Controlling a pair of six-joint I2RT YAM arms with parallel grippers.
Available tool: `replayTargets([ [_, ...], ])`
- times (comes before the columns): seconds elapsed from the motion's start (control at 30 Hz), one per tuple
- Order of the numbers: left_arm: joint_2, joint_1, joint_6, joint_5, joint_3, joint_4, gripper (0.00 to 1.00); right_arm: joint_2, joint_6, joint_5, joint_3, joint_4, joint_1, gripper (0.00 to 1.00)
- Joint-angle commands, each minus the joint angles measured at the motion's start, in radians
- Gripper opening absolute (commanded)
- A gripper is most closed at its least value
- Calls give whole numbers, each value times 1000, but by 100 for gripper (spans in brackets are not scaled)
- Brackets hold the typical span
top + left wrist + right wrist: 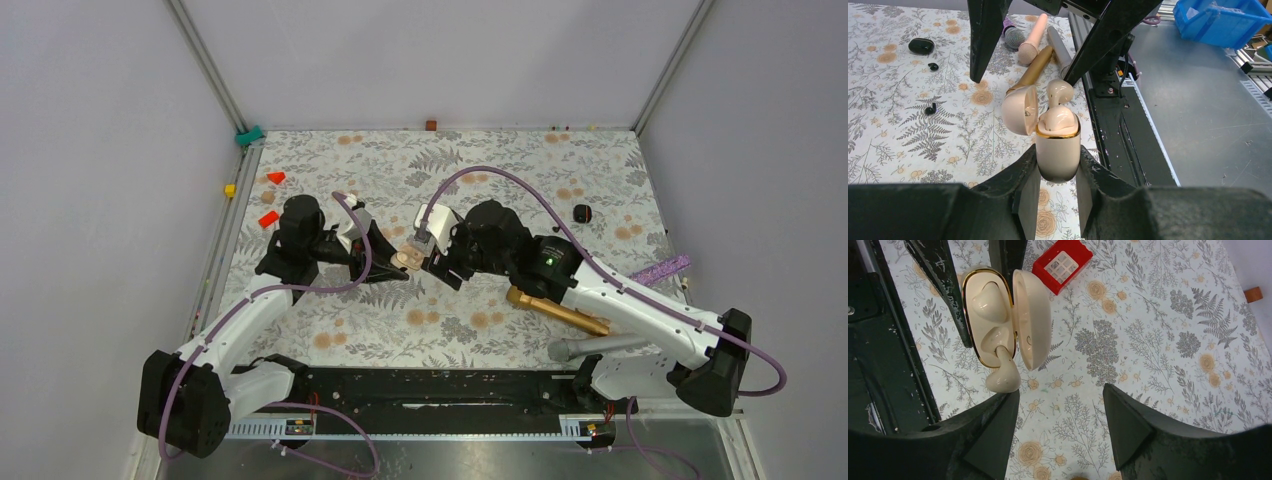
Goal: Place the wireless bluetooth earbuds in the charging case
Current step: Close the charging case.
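The left gripper (1058, 172) is clenched on the charging case (1058, 147), one finger pressed against each side of its cream body. It holds the case above the flowered worktop (1158, 340). The lid (1019, 110) is swung back on its hinge and hangs to the gripper's left in its own view.

One pale earbud (1058, 92) stands partly in the case, just ahead of the left gripper. Its stem is down in a socket and its rounded head sticks out past the gold rim. The second socket holds another bud.

The right gripper (1060, 392) is released, its jaws spread wide with nothing between them. It faces the mouth of the case from near by, and the protruding earbud lies just ahead of its left-hand finger in its own view, not touching it.

Two black earbuds (930, 108) lie on the worktop well off to the left gripper's left, apart from each other. A red box (1063, 265) sits ahead of the right gripper, just past the lid. A gold microphone (1030, 75) lies beyond the case, under the right gripper.
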Motion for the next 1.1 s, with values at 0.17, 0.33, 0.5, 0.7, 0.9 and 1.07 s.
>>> replayTargets([
  [0.17,-6,4,26,36,-9,35,0,-2,55,-22,51,20,-5,70],
  [0.33,-4,2,44,27,-7,17,0,-5,77,-23,65,19,-5,71],
  [0.5,-3,0,70,19,-5,-8,0,-5,90,-34,82,12,-5,71],
  [0.7,-1,-5,79,16,0,-18,0,3,89,-70,101,-21,-5,73],
  [0.9,-7,-5,79,21,0,-21,0,-1,51,-54,90,-26,-5,74],
  [1.07,-8,-4,81,31,1,-23,0,-24,6,-21,80,-27,-5,74],
])
